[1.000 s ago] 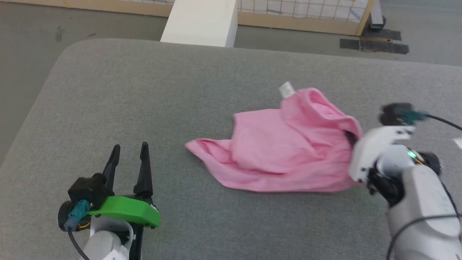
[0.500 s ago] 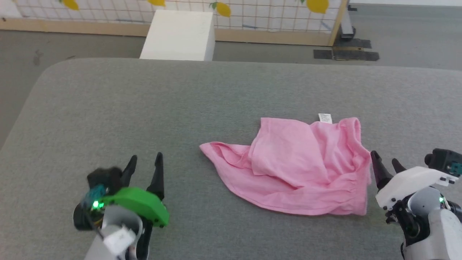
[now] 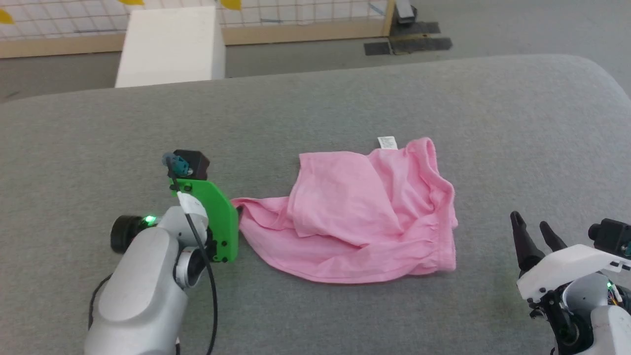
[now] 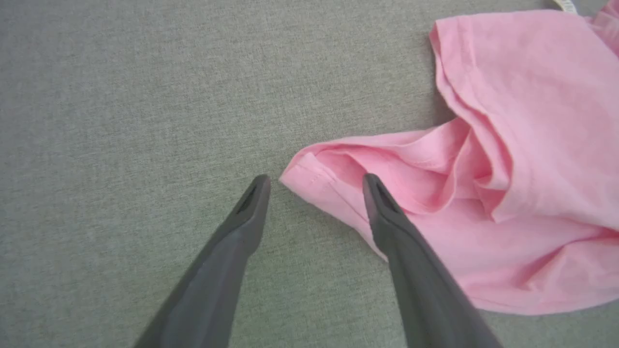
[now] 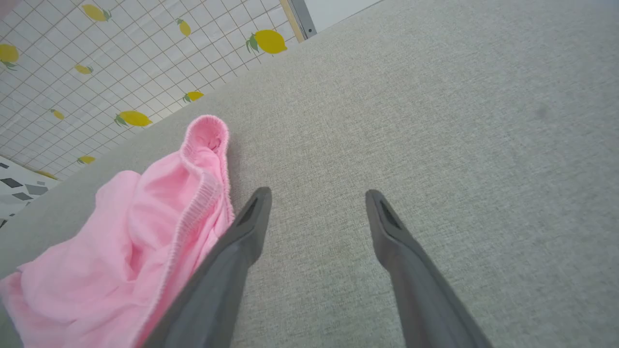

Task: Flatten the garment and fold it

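Note:
The pink garment [image 3: 355, 217] lies crumpled on the grey padded table [image 3: 345, 98]. Its gathered waistband is on the right and one leg is folded over its middle. My left gripper [image 4: 315, 180] is open at the garment's [image 4: 508, 145] left hem corner, with the corner between its fingertips and one finger [image 4: 387, 212] over the fabric. In the head view the green mount [image 3: 217, 217] hides those fingers. My right gripper [image 3: 530, 220] is open and empty, well to the right of the waistband. In the right wrist view the right gripper [image 5: 316, 192] points past the garment's waistband [image 5: 203, 193].
A white label [image 3: 388, 142] sticks out at the garment's far edge. Beyond the table stand a white box [image 3: 170, 47], a lemon-print mesh fence [image 3: 296, 15] and dark floor mats [image 3: 409, 44]. The table's rounded far right corner [image 3: 591, 69] is near.
The right gripper opened, let go of the waistband and drew back to the right; the garment dropped flat. The left arm swung in to the garment's left corner. The camera shifted.

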